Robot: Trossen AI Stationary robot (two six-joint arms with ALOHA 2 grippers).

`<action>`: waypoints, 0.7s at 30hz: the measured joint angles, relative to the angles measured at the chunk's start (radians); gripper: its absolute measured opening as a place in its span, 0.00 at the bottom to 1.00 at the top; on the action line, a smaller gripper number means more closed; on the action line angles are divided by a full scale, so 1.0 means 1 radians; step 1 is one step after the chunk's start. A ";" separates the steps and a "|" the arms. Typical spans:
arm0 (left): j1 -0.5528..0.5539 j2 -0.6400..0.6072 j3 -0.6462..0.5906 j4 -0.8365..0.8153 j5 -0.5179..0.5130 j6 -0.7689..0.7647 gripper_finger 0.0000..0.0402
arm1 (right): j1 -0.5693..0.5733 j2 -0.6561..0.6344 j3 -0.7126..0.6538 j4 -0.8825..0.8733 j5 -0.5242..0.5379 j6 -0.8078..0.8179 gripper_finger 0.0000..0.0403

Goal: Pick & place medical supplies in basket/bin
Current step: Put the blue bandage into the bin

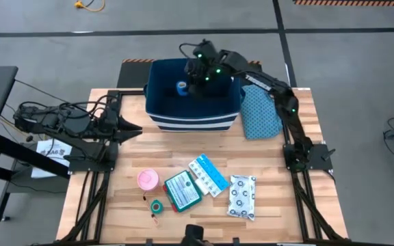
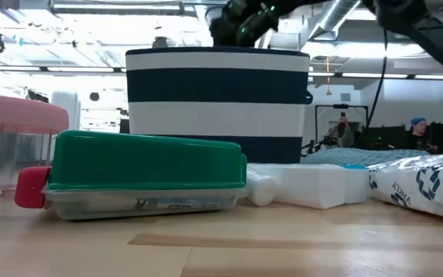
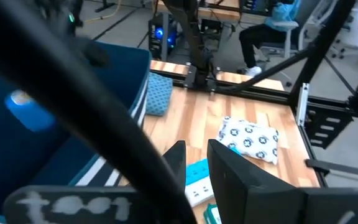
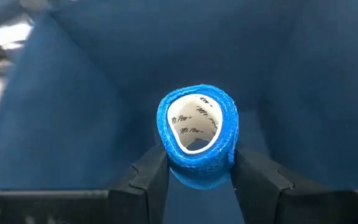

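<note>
A blue bandage roll (image 4: 197, 134) with a white core sits between the fingers of my right gripper (image 4: 197, 177), over the inside of the dark navy bin (image 1: 193, 113) at the table's far middle. In the high view the roll (image 1: 182, 87) shows just inside the bin's opening. On the near part of the table lie a clear container with a pink lid (image 1: 148, 180), a small green tape roll (image 1: 156, 206), a teal flat box (image 1: 182, 190), a light-blue packet (image 1: 208, 174) and a white ring-patterned pouch (image 1: 242, 197). My left gripper (image 1: 134, 130) waits at the table's left edge, a narrow gap between its fingers. My right gripper pinches the blue roll between its two fingers, one on each side of the lower part of the outer wall (image 4: 166, 152). The fingers slant down into the bin from its right side. The roll's open end faces the wrist, and the roll is lifted with the bin's inner walls around it.
A teal dotted cloth (image 1: 260, 113) lies against the bin's right side. The bin's striped wall (image 2: 218, 100) stands high behind the teal box (image 2: 144, 173) in the low view. Bare wood lies between the bin and the row of supplies. People sit beyond the table.
</note>
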 joint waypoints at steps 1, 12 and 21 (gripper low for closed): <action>0.000 0.000 0.000 0.000 -0.008 -0.001 0.14 | 0.001 0.017 0.000 0.000 0.000 0.000 0.36; 0.000 0.000 0.000 0.000 -0.040 -0.012 0.14 | 0.023 0.130 -0.001 -0.088 0.005 0.005 0.37; 0.000 0.001 0.000 0.004 -0.040 -0.013 0.14 | 0.037 0.172 0.000 -0.122 0.088 -0.028 0.38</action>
